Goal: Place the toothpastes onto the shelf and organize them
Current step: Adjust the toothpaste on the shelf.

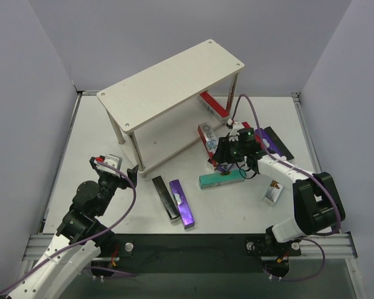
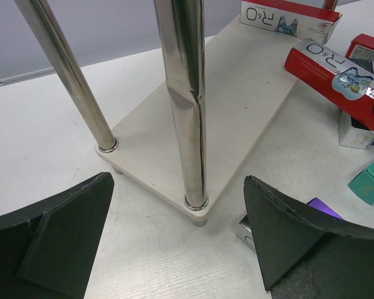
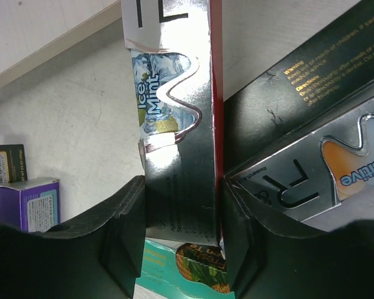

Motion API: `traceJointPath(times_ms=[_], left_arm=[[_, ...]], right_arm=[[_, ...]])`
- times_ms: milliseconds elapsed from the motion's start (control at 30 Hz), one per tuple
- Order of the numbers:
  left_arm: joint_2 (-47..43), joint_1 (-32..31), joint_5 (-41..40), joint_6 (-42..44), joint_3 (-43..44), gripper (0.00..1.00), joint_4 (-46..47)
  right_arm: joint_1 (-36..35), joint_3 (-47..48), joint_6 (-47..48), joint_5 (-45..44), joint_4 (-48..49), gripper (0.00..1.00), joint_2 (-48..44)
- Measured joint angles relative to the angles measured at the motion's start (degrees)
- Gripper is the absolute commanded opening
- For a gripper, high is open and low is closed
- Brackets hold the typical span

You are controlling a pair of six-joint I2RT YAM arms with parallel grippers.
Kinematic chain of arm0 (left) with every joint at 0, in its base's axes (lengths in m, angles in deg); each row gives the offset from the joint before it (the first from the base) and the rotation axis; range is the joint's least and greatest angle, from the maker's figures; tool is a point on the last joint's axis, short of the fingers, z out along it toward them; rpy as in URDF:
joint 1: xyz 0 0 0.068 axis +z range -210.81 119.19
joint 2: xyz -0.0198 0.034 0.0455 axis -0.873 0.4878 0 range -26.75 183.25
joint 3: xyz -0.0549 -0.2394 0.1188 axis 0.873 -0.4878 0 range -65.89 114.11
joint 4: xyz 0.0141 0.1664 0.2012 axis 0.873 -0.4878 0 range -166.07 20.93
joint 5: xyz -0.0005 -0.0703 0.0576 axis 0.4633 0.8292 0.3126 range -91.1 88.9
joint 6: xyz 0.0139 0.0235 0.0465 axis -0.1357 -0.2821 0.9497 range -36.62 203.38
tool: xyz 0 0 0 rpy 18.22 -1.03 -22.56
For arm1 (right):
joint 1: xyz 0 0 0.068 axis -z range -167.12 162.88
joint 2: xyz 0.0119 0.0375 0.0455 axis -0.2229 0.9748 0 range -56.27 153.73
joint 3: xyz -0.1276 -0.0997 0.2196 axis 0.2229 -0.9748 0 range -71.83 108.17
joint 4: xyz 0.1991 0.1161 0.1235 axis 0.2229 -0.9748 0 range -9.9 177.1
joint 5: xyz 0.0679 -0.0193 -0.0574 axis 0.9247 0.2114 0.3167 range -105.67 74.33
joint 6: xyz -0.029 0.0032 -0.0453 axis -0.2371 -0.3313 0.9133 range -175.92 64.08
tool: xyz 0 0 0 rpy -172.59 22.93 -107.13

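Clock: we read directions in the top view, with 12 o'clock pointing away from the arm bases.
Right hand: our right hand [image 3: 182, 184] is drawn narrow onto the Ice Mint carton [image 3: 174, 124], with a finger [image 3: 121, 237] against each long side.
Held carton's place: it lies at 5 o'clock of the shelf [image 1: 174, 84]. Its white end is at the edge of the lower board [image 2: 249, 106]; we cannot tell whether it rests on that board.
Beneath the hand: the teal carton [image 1: 221, 180] lies flat on the table [image 1: 100, 124], just at 6 o'clock of the hand. In the wrist view it shows under the held carton.
In the way: in the wrist view a black-and-silver carton [image 3: 311, 75] crowds the right finger's outer side, slanting off toward 2 o'clock.
On the shelf: one red carton [image 1: 213, 106] lies on the lower board at 12 o'clock of the right hand.
Loose on the table: a black carton [image 1: 164, 197] and a purple carton [image 1: 182, 204] lie side by side at 8 o'clock of the right hand, well apart from it. A small silver carton [image 1: 273, 192] sits at 4 o'clock.
Left hand: our left hand [image 2: 177, 184] stands wide and holds nothing, at 8 o'clock of the shelf by its near corner.
Ahead of the left hand: a rod leg [image 2: 184, 106] rises straight in front of the gap between the fingers.
Nearest cartons to the left hand: the black and purple pair, at 4 o'clock.
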Motion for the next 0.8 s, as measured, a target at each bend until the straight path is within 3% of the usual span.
traceJointPath(times_ms=[267,533,800], left_arm=[[0.0,0.0,0.0,0.0,0.0,0.97,0.0],[0.0,0.0,0.0,0.0,0.0,0.97,0.0],[-0.1,0.0,0.0,0.0,0.0,0.97,0.0]], right_arm=[[-7.5,5.7,7.8,-10.6,-7.9,0.26,0.0],[-15.7,13.0,19.5,-29.8,-13.5,0.24,0.5],[-21.6,20.9,35.2,-53.9,-8.7,0.24,12.9]])
